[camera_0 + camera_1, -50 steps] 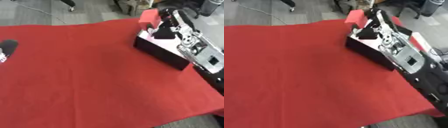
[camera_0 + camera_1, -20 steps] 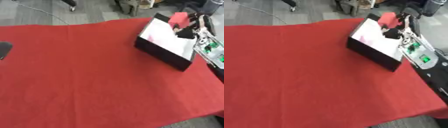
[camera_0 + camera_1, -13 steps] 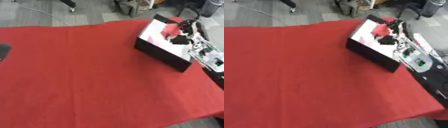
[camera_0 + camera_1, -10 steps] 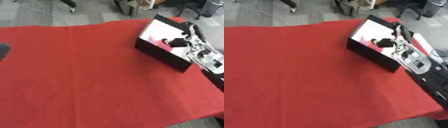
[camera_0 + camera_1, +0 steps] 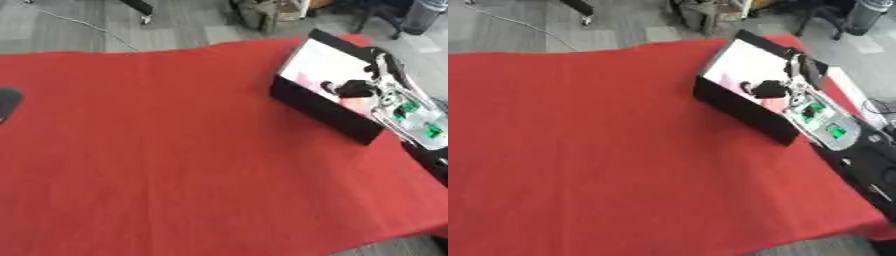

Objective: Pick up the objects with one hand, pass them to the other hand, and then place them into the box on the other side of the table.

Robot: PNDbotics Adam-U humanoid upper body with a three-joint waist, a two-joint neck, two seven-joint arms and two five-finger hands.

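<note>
Since a moment back, your right hand (image 5: 357,90) has dropped lower over the box (image 5: 325,102) and the red object it carried up high is no longer in its fingers; a pinkish-red shape (image 5: 359,104) now lies inside the box, just beside the fingertips.

Starting at the left: your left hand (image 5: 7,102) is only a dark rounded shape cut off by the left edge of the left eye view, held above the red cloth (image 5: 175,150). You cannot tell from this sliver whether its fingers are straight or curled. It does not show in the right eye view at all.

Across the middle, the red cloth covers the tabletop and runs out to the near edge.

Now the right side. The box is black outside with a pale lining, sitting askew near the far right corner of the cloth. Your right hand reaches into it from the right, dark fingers hanging down over the lining. They look relaxed and hold nothing that you can make out, though the blur keeps the fingertips soft. The pinkish-red shape sits against the near wall of the box, partly hidden behind that wall and by the hand. A fainter pink patch (image 5: 297,79) shows further left on the lining; whether it is an object or a reflection is hard to say.

Your right forearm (image 5: 824,125), silver with green lights, trails off to the lower right.
</note>
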